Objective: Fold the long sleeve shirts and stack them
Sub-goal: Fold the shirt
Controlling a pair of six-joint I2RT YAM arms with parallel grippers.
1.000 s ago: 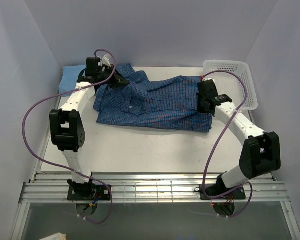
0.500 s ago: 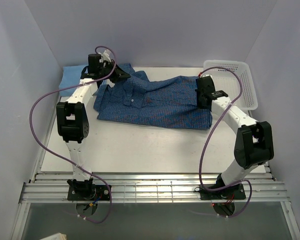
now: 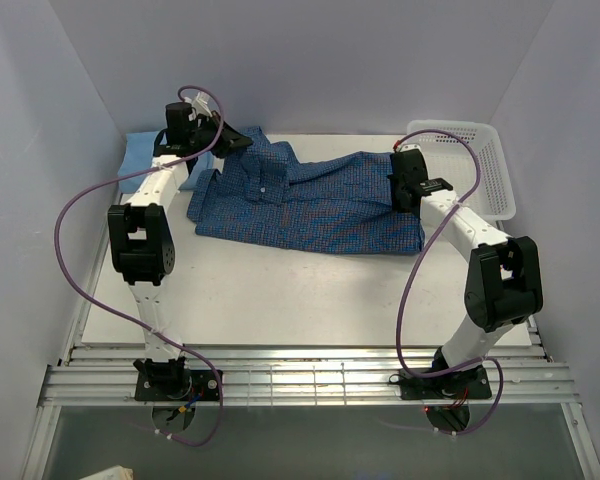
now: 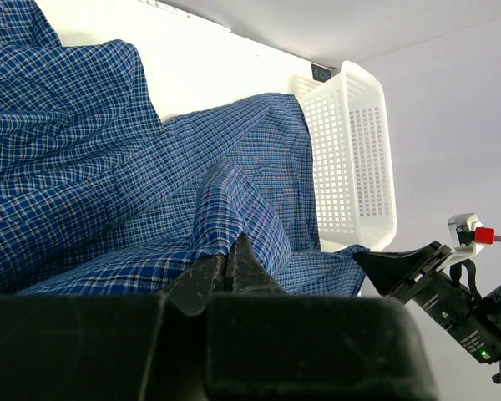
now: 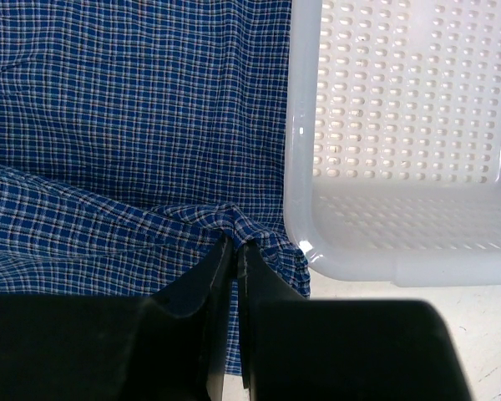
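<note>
Obs., both arms at far half of tabletop (image 3: pixel 280 290).

- You have the dark blue checked shirt (image 3: pixel 310 205) lying across the far part of the tabletop, spread sideways between your two arms. Collar and button end sits toward the left; the other end lies near the white mesh basket (image 3: pixel 485 150).
- Cloth is rumpled, with several folds and ridges running across it.
- Your left tool (image 4: pixel 232 255) is clenched on a raised peak of the checked cloth. In the left wrist view the fabric climbs into a tent that ends right at the closed tips.
- Your right tool (image 5: pixel 232 244) is clenched on a small pucker of the same shirt at its right end. The pinch sits just beside the basket's near corner; the basket rim overhangs the cloth in the right wrist view.
- Light blue shirt (image 3: pixel 140 158) lies at the far left corner of the tabletop, behind your left arm. Its edge meets the checked shirt; you cannot tell from the top view which one lies over the other.
- Basket stands at the far right of the tabletop.
</note>
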